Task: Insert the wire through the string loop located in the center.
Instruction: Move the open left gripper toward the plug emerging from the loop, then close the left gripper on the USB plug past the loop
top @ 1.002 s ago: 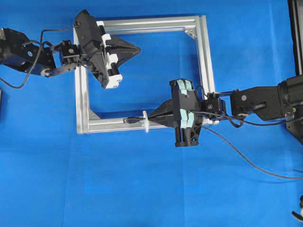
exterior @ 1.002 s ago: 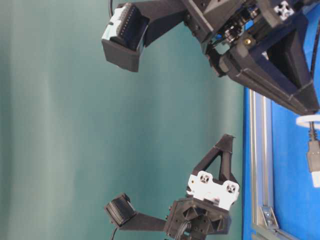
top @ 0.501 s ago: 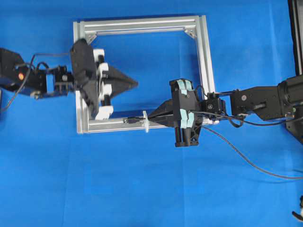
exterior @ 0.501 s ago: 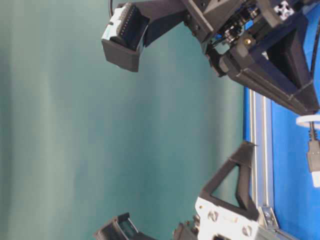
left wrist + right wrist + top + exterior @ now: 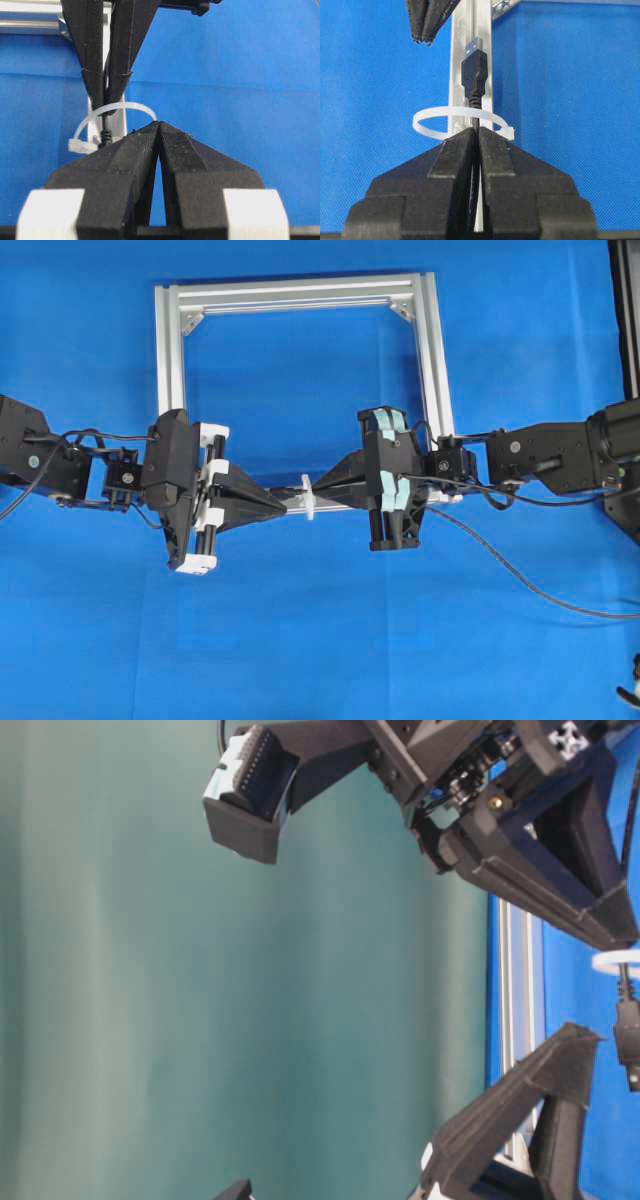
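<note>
The wire [image 5: 475, 70] is a black cable ending in a plug with a metal tip. The plug has passed through the white string loop [image 5: 457, 121] and lies over the frame's front bar. My right gripper [image 5: 475, 131] is shut on the wire just behind the loop [image 5: 308, 497]. The rest of the wire [image 5: 520, 580] trails off to the right. My left gripper [image 5: 158, 124] is shut with nothing in it. Its tips [image 5: 284, 504] sit right beside the plug's end, on the far side of the loop [image 5: 117, 107] from the right gripper [image 5: 320, 490].
The silver aluminium frame [image 5: 430, 360] lies flat on the blue table, with corner brackets [image 5: 192, 320] inside. Both arms reach in over its front bar from opposite sides. A black stand [image 5: 625, 310] runs along the right edge.
The left arm swung from the frame's far left corner down to its front bar, and its shut tips now point at the plug. The right gripper, wire and loop stayed still.
</note>
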You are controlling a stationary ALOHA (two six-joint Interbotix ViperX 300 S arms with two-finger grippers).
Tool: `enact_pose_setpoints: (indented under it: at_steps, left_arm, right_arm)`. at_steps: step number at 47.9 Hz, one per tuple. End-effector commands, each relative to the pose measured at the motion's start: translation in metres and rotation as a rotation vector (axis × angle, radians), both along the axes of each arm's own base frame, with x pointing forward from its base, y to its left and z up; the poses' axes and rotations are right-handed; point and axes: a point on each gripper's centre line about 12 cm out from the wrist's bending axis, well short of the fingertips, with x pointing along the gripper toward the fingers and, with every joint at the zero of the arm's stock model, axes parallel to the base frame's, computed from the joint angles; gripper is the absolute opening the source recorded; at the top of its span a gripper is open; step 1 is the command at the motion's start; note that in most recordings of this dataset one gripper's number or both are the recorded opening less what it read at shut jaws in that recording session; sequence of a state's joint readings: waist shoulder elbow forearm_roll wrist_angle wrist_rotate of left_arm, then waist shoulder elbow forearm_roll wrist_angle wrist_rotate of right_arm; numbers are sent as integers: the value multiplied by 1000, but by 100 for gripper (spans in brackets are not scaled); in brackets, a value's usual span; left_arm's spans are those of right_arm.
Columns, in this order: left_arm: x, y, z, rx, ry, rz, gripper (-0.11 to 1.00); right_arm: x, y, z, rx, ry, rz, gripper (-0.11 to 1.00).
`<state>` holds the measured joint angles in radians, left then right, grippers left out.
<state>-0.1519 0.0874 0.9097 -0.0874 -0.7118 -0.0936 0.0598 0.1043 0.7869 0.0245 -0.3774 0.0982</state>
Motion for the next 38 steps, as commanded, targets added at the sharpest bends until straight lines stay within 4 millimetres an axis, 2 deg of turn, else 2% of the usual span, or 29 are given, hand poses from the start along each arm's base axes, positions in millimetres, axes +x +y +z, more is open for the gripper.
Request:
enact_pose_setpoints:
  at_steps: [1,12,27,32,38]
  left_arm:
    - [4,2,14,-4,-44,5,0]
    - [6,9,14,8,-47,23,0]
    - [6,10,14,7,-47,25,3]
    - [6,8,15,5,-48,21,23]
    - [7,7,15,5,-48,17,61]
  right_arm:
    - [4,1,10,0,-35,3,-2]
    - [4,1,9,-1,-32,3,-2]
    - [4,1,9,-1,-32,3,-2]
    - [3,1,9,-1,-31,3,-2]
    - [3,1,9,-1,-31,3,-2]
